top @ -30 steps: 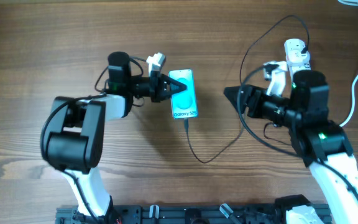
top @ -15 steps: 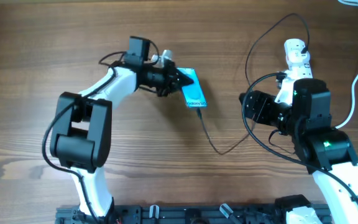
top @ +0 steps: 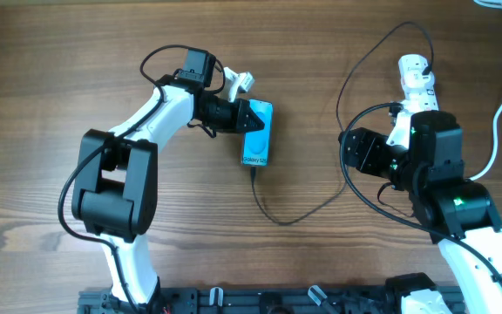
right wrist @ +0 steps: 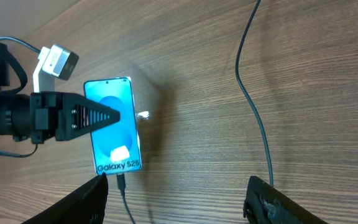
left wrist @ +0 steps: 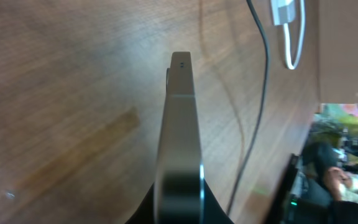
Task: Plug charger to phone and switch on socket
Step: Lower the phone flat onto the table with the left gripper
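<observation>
The phone (top: pixel 260 133), cyan screen up, is held at its left edge by my left gripper (top: pixel 245 120), which is shut on it. In the left wrist view the phone (left wrist: pixel 180 124) shows edge-on between the jaws. The charger's small black plug (top: pixel 254 171) sits at the phone's bottom edge, and its thin black cable (top: pixel 312 209) loops right and up to the white socket (top: pixel 415 77), which my right arm partly hides. My right gripper (top: pixel 356 150) is open and empty, well right of the phone. The right wrist view shows the phone (right wrist: pixel 114 124), the plug (right wrist: pixel 121 182) and my wide jaws (right wrist: pixel 182 205).
A thicker white cable (top: pixel 500 96) runs down the far right of the wooden table (top: pixel 42 78). The charger cable hangs in a tall loop (top: pixel 347 78) left of the socket. A white-mounted wrist camera sticks out by the left gripper.
My left gripper has swung the phone from tilted back to nearly straight, dragging the plug and cable left. The right arm drew back to the right a second ago and now holds still.
</observation>
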